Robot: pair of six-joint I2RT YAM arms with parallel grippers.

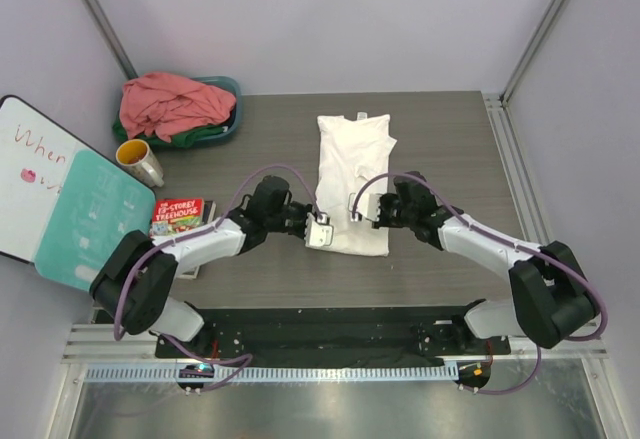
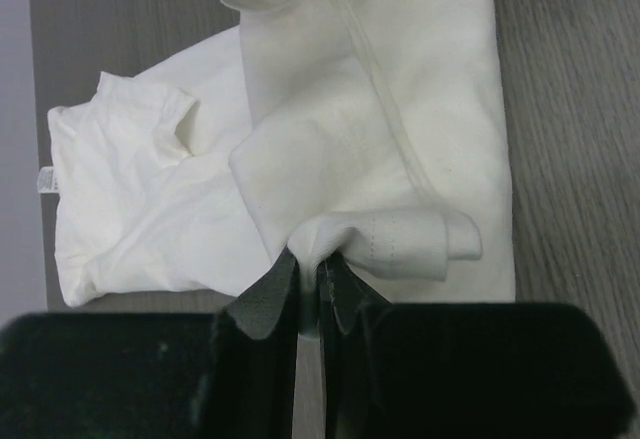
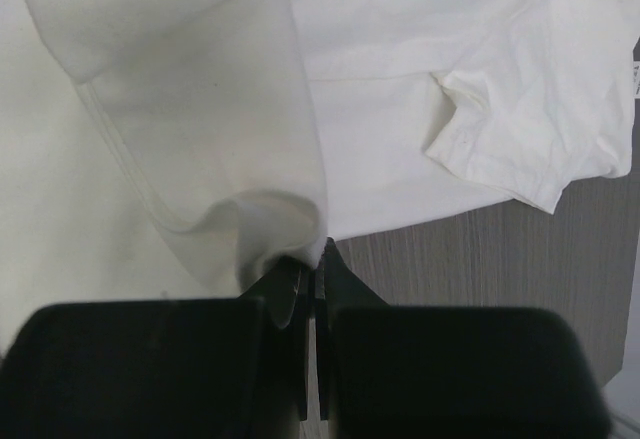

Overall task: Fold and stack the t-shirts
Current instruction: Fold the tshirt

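top external view: white t-shirt (image 1: 350, 159) lay on the desk (image 1: 450, 159), stretching away ahead of the left tool (image 1: 318, 232) and right tool (image 1: 358, 209)
left tool: clamped on a bunched fold of the near hem
right tool: pinched shut on the near hem, cloth lifted
progress: sides looked folded in; cross fold and stacking seemed left
teal basin (image 1: 232, 87): far beyond the left tool, held the crumpled salmon-pink t-shirt (image 1: 170, 104) over the dark green t-shirt (image 1: 205, 136)

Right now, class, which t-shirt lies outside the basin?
The white t-shirt, on the table; pink t-shirt and green t-shirt are heaped in the basin.
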